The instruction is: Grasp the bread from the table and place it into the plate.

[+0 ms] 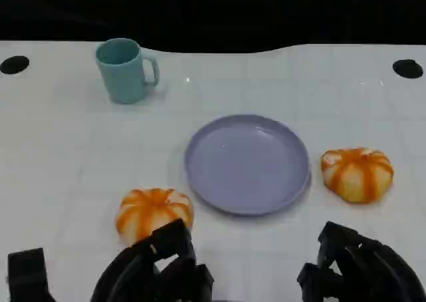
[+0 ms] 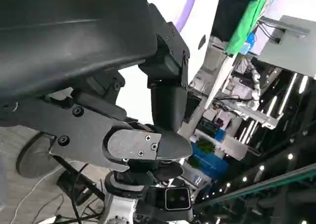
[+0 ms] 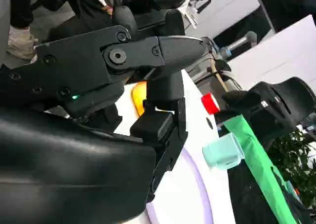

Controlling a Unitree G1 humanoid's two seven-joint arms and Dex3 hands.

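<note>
Two round orange-and-white striped breads lie on the white table. One bread (image 1: 153, 212) sits left of the empty purple plate (image 1: 247, 163), the other bread (image 1: 357, 173) right of it. My left hand (image 1: 152, 269) hovers at the near edge, just in front of the left bread, fingers closed and holding nothing. The right hand (image 1: 359, 270) hangs low at the near right, short of the right bread, also holding nothing. In the right wrist view a piece of orange bread (image 3: 139, 96) shows behind the fingers (image 3: 163, 110), with the plate's rim (image 3: 197, 192) beyond.
A teal mug (image 1: 125, 69) stands at the back left, also seen as the mug (image 3: 224, 152) in the right wrist view. Two black holes (image 1: 13, 64) (image 1: 407, 68) mark the table's far corners. Bare table lies between the plate and the mug.
</note>
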